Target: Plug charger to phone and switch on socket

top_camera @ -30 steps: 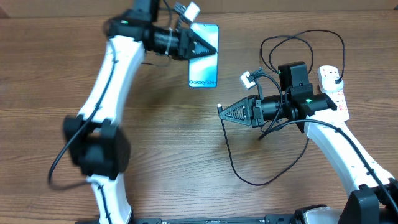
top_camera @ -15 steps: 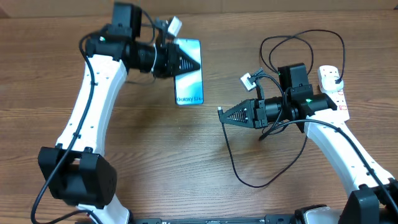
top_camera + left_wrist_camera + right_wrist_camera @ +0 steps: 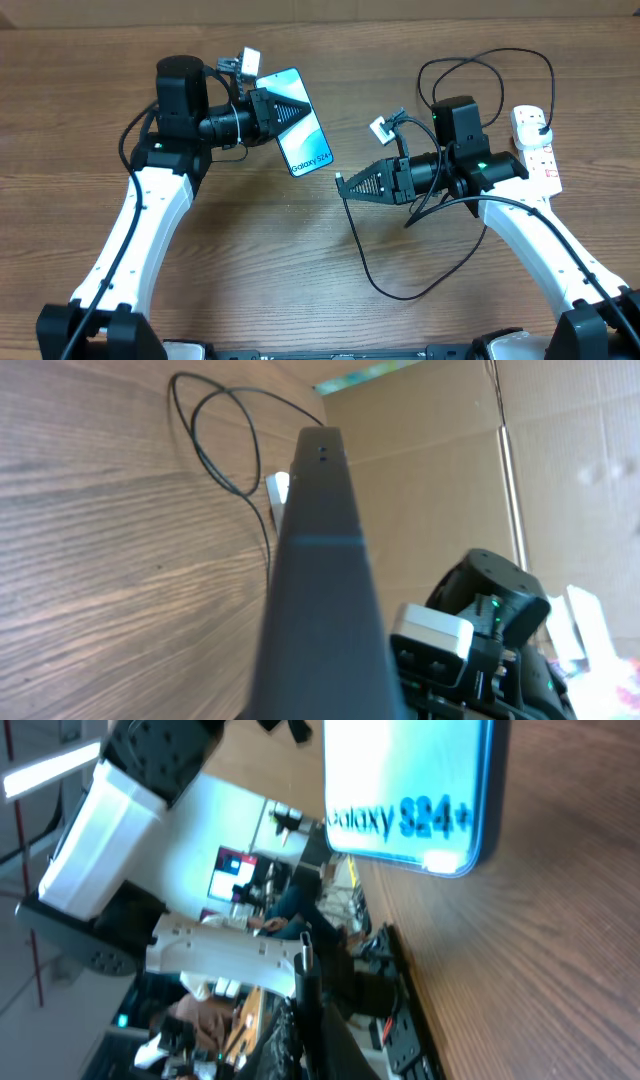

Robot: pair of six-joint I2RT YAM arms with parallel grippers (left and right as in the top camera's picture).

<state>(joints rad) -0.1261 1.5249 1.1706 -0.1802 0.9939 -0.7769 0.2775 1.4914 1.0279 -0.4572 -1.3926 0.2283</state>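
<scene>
My left gripper (image 3: 283, 110) is shut on the phone (image 3: 306, 142) and holds it above the table, tilted, with the "Galaxy S24+" end pointing at the right arm. In the left wrist view the phone (image 3: 320, 560) shows edge-on as a dark slab. My right gripper (image 3: 347, 184) is shut on the connector end of the charger cable (image 3: 372, 272), with the tip (image 3: 305, 963) sticking out a short way past the fingertips, just short of the phone's lower edge (image 3: 410, 795). The cable loops over the table to a black plug (image 3: 540, 122) in the white socket (image 3: 537, 150) at the far right.
The slack cable lies in a loop in front of the right arm (image 3: 400, 293) and a second loop behind it (image 3: 480, 62). Cardboard walls (image 3: 440, 470) stand past the table's far edge. The thick white cord is hidden.
My left arm has swung the phone left and nearer to me, tilting it toward the right gripper. My right gripper has moved a little left with the connector.
</scene>
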